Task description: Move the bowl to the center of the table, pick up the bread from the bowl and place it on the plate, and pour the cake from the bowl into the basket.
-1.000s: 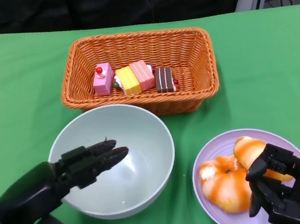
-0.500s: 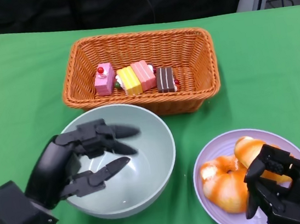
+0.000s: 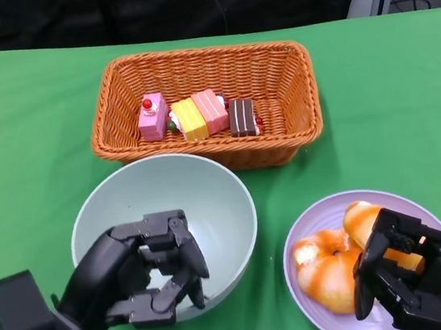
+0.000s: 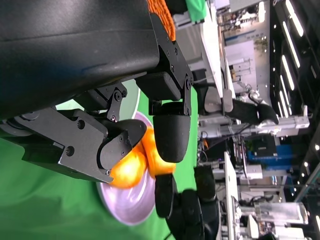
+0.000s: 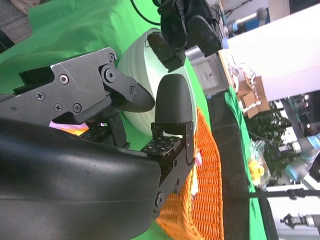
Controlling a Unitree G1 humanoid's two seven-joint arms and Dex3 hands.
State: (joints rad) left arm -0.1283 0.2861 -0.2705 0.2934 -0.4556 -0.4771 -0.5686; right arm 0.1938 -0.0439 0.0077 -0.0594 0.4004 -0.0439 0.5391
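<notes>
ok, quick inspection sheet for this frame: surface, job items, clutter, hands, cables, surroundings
Surface: green cloth-covered table, flat.
Job's things: pale green round bowl, no food visible inside. Lilac round plate carries two glazed orange bread pieces. Orange woven wicker basket holds four small cake slices in a row: pink, yellow, pink, chocolate.
Clutter: nothing seen.
Hands: left hand over the bowl's near side, fingers nearly closed above it. Right hand over the plate's near side, fingers nearly closed above the bread.
Cables: dark cable behind the table's far edge.
Surroundings: lab equipment and shelving in both wrist views, blurred.
</notes>
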